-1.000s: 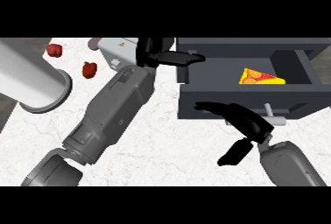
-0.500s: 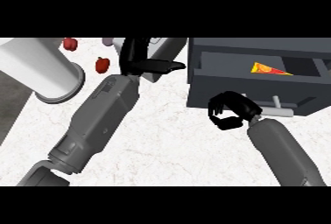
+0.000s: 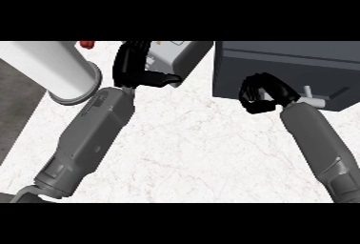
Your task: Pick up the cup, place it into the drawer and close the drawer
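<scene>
**Fig.** R hand [image 3: 262, 93]: fingers curled together, holding nothing, at front of drawer [image 3: 295, 62], just left of its white handle [image 3: 315, 99]. Drawer shows no interior. Cup not in sight; location cannot be told. L hand [image 3: 135, 66]: top centre, beside pale grey object [image 3: 179, 55]; grip cannot be told. White cylinder [image 3: 60, 71]: view's far left.

Large white cylinder [image 3: 60, 71] at upper left on the marbled white worktop [image 3: 197, 143]; small red item [image 3: 86, 44] near it, at the top edge.
</scene>
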